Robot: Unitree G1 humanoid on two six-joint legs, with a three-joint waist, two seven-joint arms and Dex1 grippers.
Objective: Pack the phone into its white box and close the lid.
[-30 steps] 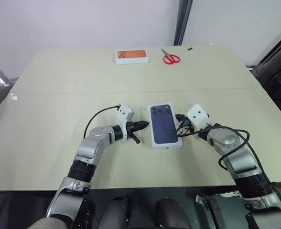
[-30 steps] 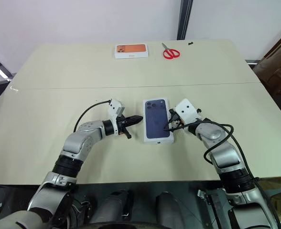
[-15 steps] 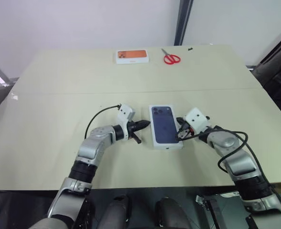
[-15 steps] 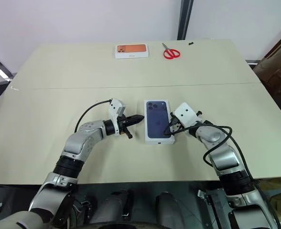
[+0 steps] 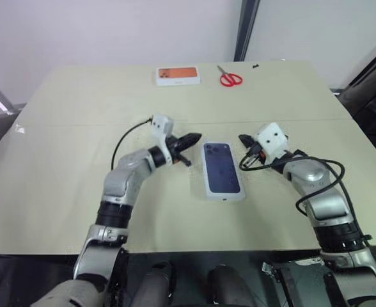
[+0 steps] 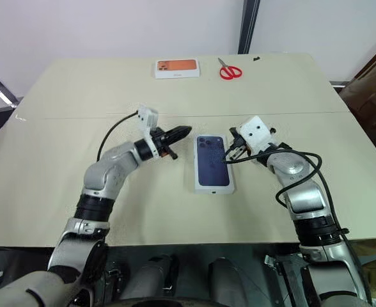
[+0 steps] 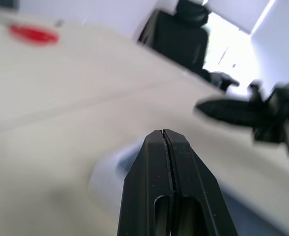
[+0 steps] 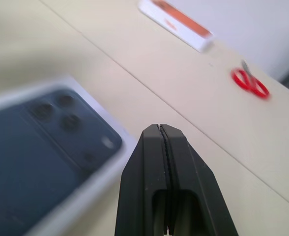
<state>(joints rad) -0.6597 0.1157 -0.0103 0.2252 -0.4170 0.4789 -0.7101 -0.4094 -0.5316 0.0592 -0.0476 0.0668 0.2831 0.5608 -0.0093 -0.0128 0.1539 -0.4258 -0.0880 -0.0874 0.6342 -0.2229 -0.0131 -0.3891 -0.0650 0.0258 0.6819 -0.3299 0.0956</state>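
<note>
1. Looking down from the head camera, I see the closed white rectangular box, with a dark navy-blue phone [image 5: 221, 168] pictured on its lid, on the beige counter [image 5: 60, 192], between my left hand [image 5: 192, 138] and right hand [image 5: 243, 139].
2. Left wrist view: fingers [image 7: 154, 167] pressed together, empty.
3. Right wrist view: fingers [image 8: 149, 162] pinched together too, holding nothing.
4. The lid is on the box between my hands; reaching for the orange-topped white box [image 5: 177, 75] instead would be my likeliest mistake.
</note>
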